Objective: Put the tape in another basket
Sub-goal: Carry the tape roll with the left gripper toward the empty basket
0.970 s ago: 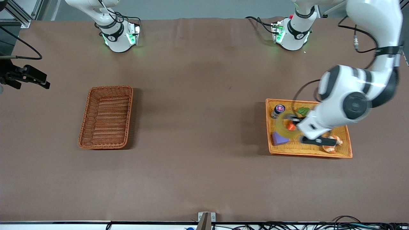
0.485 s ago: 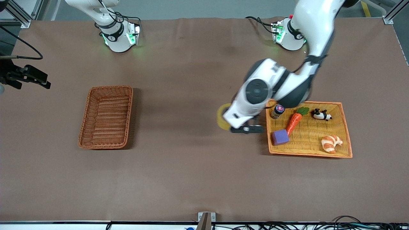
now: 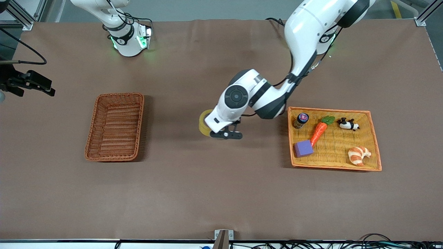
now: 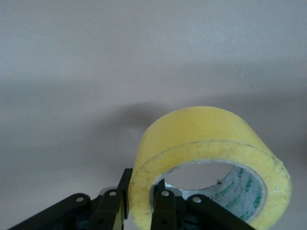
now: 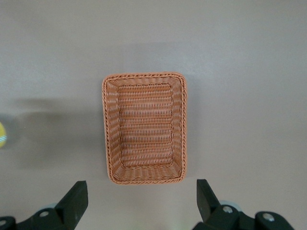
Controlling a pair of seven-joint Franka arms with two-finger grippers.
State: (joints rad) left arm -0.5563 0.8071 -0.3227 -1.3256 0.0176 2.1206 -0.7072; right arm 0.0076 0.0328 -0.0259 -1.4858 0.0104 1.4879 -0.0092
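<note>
We see the left claw (image 3: 224,134) over bare brown table (image 3: 214,193), between the two baskets, clamped on the wall of the ring-shaped roll of translucent yellowish tape (image 3: 205,122). In the front view the arm's white wrist hides most of the roll; the left wrist view shows its smooth curved band, wide round hole and printed inner core (image 4: 211,163), one finger (image 4: 163,211) inside the ring, the other outside. The dark reddish-brown, rounded-cornered wicker basket (image 3: 116,126) sits toward the right arm's end. The right claw (image 5: 139,203) hangs spread wide over that basket, its arm waiting. The shallow yellow-orange woven tray (image 3: 375,145) holds a carrot toy (image 3: 319,129).
</note>
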